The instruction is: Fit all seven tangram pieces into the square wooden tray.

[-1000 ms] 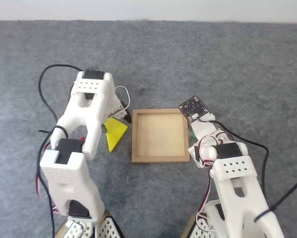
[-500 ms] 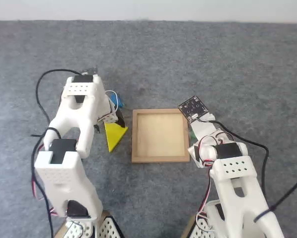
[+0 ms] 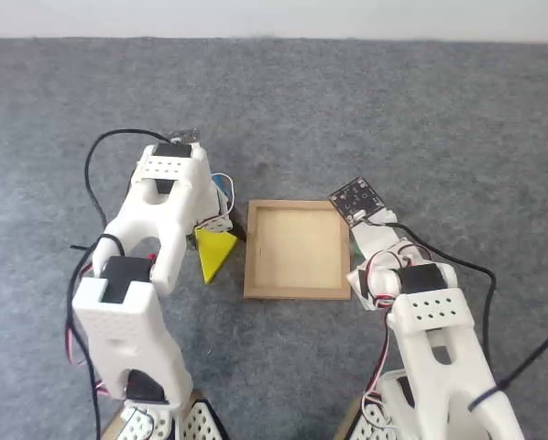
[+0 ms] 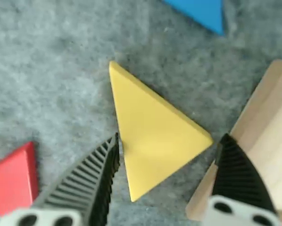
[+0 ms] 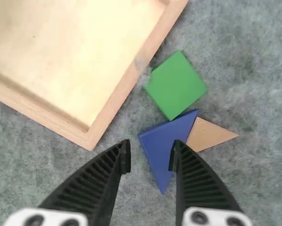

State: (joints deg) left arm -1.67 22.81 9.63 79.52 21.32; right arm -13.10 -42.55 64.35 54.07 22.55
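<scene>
A yellow triangle [image 4: 153,136] lies flat on the grey carpet just left of the square wooden tray [image 3: 297,291], which holds no pieces. My left gripper [image 4: 169,141] is open and hangs over the triangle, one finger on each side of it. A light blue piece [image 4: 200,12] and a red piece [image 4: 11,179] lie close by. On the tray's right side are a green square [image 5: 175,84], a dark blue triangle [image 5: 165,141] and a tan triangle [image 5: 209,134]. My right gripper [image 5: 150,148] is open above the dark blue triangle's corner, beside the tray's rim [image 5: 127,89].
The light blue piece [image 3: 221,186] peeks out from under the left arm. The right arm's camera board [image 3: 356,200] sits by the tray's far right corner. Black cables trail beside both arms. Bare carpet stretches beyond the tray.
The left arm swung left, then back toward the tray, and its gripper is again over the yellow triangle. The right arm has not moved.
</scene>
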